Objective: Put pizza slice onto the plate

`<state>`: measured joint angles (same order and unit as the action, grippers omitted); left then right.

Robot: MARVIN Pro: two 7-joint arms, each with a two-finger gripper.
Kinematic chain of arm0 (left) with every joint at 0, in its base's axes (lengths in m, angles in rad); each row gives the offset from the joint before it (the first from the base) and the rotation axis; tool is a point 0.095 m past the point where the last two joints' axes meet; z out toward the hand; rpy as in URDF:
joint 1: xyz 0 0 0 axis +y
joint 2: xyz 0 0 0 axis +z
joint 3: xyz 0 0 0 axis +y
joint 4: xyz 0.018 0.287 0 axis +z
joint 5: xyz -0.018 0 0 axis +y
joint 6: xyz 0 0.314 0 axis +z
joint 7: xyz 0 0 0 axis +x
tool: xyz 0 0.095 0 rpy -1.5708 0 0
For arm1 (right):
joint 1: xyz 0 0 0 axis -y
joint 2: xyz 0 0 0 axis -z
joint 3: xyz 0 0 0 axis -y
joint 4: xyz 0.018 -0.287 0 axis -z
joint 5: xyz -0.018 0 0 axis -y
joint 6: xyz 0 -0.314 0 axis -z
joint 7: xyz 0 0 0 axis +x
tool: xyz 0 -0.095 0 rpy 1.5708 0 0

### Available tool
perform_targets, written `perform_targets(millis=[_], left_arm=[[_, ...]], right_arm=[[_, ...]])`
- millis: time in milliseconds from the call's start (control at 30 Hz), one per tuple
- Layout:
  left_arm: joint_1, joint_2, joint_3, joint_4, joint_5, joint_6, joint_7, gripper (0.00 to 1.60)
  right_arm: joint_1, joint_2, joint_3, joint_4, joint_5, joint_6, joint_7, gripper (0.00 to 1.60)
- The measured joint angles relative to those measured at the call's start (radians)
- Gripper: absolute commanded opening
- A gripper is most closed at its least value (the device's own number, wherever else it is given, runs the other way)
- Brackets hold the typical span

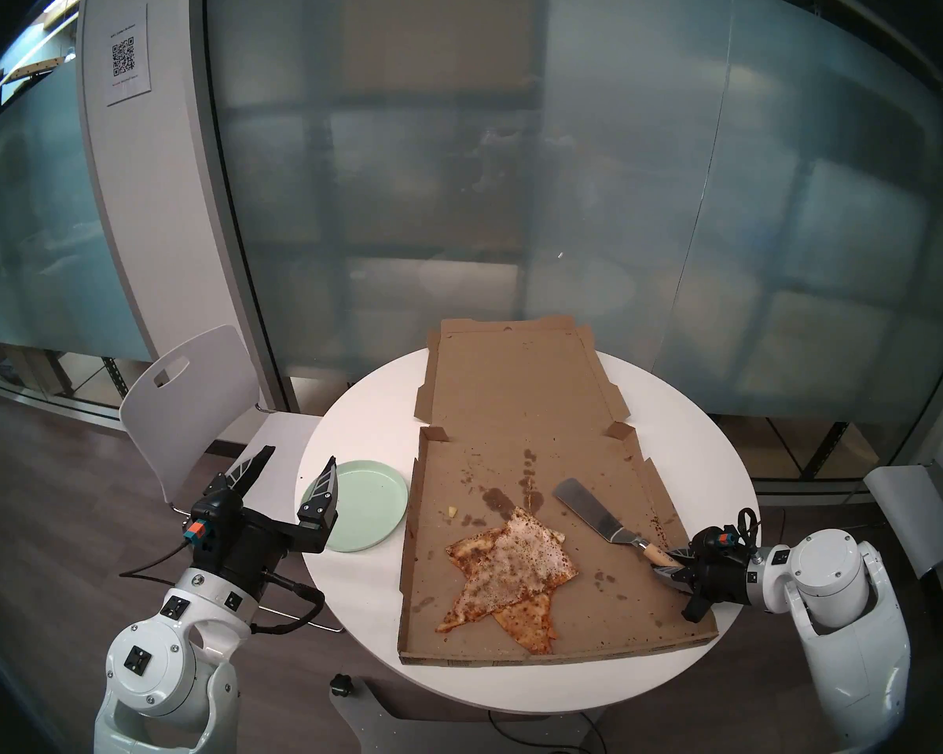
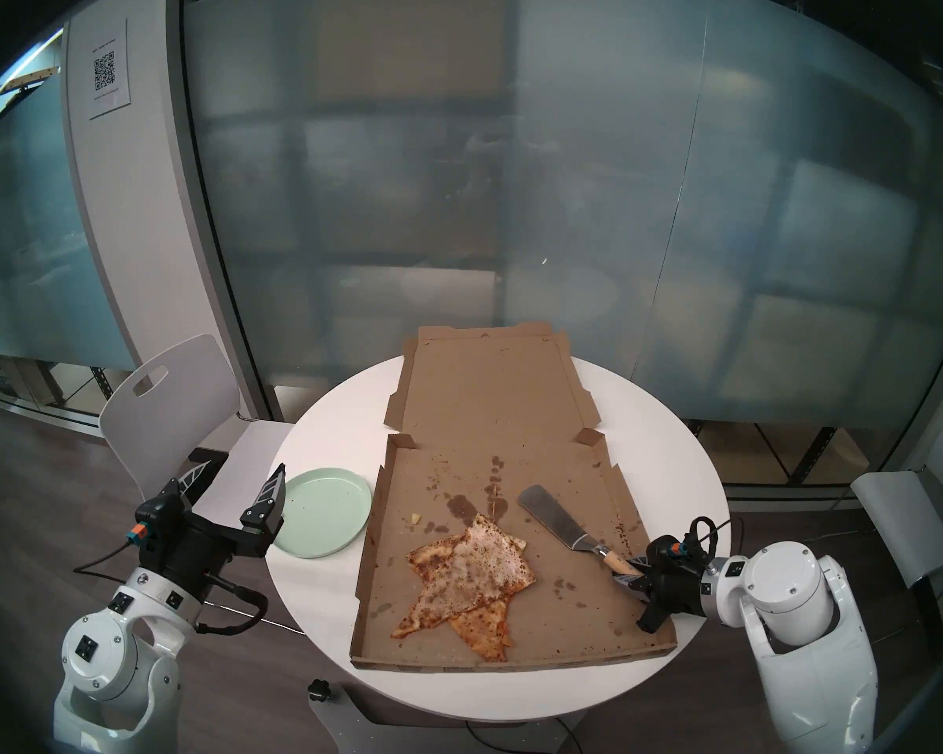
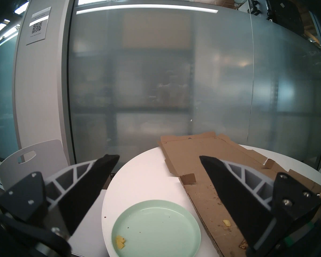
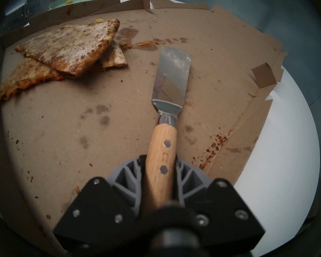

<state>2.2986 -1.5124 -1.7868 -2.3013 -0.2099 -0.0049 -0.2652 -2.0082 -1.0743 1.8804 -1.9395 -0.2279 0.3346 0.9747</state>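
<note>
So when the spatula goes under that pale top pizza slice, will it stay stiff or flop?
Probably flop: the pizza slice looks thin and far longer than the spatula blade is wide. It overlaps the orange slice, so that may drag along.

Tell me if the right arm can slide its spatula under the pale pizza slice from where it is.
Probably yes: bare cardboard separates the spatula from the pizza slice, though that slice overlaps other slices.
</note>
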Motion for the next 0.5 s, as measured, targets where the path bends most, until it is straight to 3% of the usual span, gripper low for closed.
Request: perform_targets(millis=[500], left_arm=[[0.000,0.003,0.000,0.000,-0.003,0.003,-0.002,1.60]], right_arm=[[-0.048,0.017,0.082,-0.035,0.026,-0.038,0.065,0.00]])
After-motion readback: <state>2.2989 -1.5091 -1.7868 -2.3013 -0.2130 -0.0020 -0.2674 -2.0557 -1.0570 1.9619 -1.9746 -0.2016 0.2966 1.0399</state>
